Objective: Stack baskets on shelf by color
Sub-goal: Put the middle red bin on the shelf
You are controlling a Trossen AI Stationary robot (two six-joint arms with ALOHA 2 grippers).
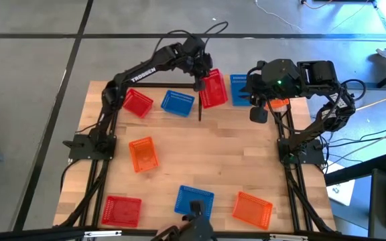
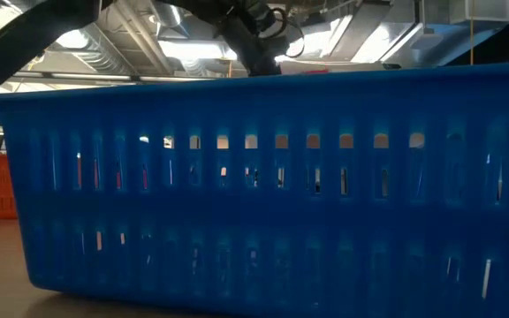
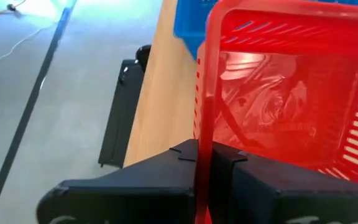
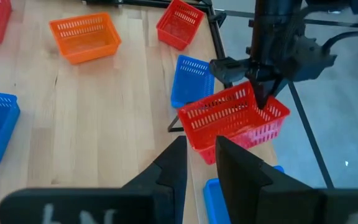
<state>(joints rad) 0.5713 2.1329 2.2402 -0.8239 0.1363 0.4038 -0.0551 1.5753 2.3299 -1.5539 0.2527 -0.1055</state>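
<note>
Toward twelve o'clock in the high view, the left gripper point(image 1: 200, 75) lifts a red basket point(image 1: 214, 89). Its wrist view shows fingers point(image 3: 166, 163) clamped on the rim for carrying shelfward. The right gripper point(image 4: 201, 155) waits, jaws apart.

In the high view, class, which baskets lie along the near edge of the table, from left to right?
red basket → blue basket → orange basket
</note>
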